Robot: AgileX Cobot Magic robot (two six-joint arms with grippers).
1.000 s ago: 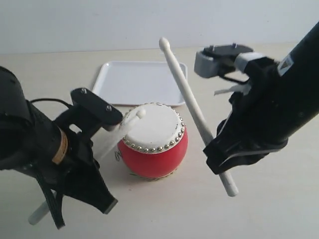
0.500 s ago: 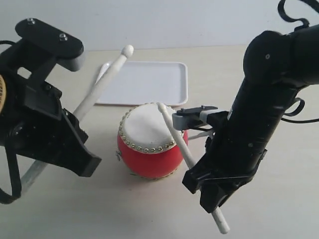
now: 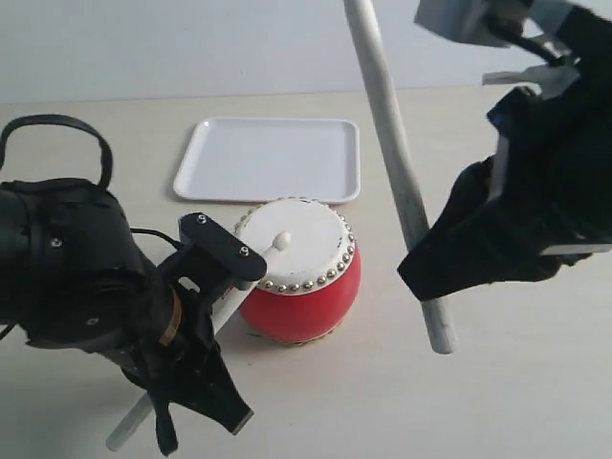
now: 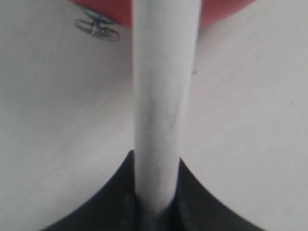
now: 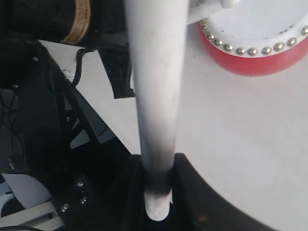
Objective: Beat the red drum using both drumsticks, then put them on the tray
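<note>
Stick swap since 0.5 s ago: the left stick [image 3: 251, 270], then raised over the tray [image 3: 273, 158], has been brought down onto the red drum [image 3: 306, 298]; the right stick [image 3: 392, 143], then tipped onto the drum head, has been lifted steeply.
Table [image 3: 516, 382]: a pale surface on which the tray and the drum are set.
Left arm [image 3: 67, 258]: the near left of the scene is filled by it, low over the table.
Right arm [image 3: 545, 191]: held high at the right, well clear of the drum.
Tray: lies flat at the far middle, with nothing on it.
Red drum: stands upright just on the near side of the tray's near edge; contact between the 2 cannot be told.
Right stick: slants steeply at the right of the drum, its butt end low and near, its upper end cut off by the top of the exterior view.
Left stick: slopes up from the near left, and its rounded tip is laid on the cream head.
Right gripper [image 3: 426, 277]: clamped on the right stick near the butt end.
Left gripper [image 3: 191, 354]: clamped on the left stick along its lower part.
</note>
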